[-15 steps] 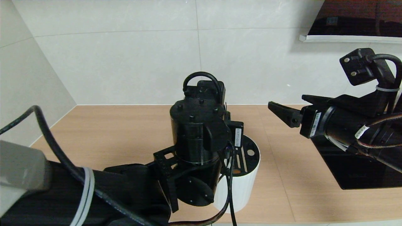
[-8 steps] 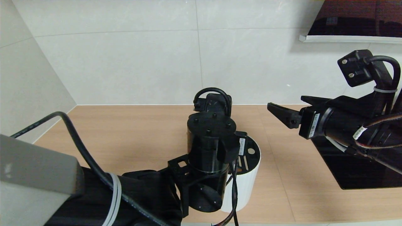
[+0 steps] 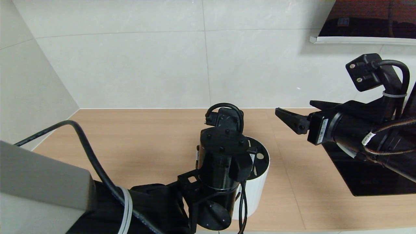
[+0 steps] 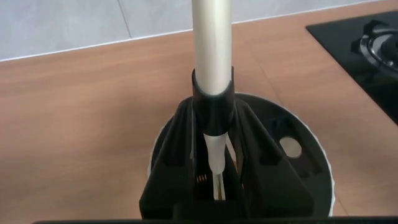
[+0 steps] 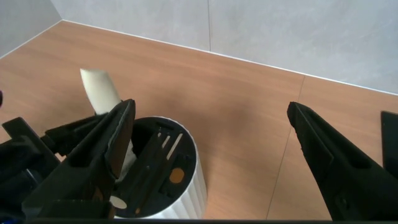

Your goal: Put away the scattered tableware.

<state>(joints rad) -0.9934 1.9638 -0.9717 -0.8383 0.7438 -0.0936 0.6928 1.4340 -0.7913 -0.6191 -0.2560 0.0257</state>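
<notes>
A pale wooden countertop [image 3: 130, 136] runs along a grey tiled wall [image 3: 130, 65], with a black cooktop [image 3: 367, 178] at its right end. In the head view a white utensil holder [image 3: 256, 185] stands mid-counter, half covered by the left arm's wrist. The right gripper [image 3: 292, 112] hangs near it to the right, above the counter. From the left wrist, the left gripper [image 4: 212, 102] is starting to open round a cream-handled utensil [image 4: 211, 43]. The utensil stands upright directly over the holder's black slotted lid [image 4: 273, 134], its thin lower end running down between the fingers; whether it sits in a slot cannot be told. From the right wrist, the right gripper's jaws are spread wide and grasp nothing, with the holder and the cream handle beyond them.
</notes>
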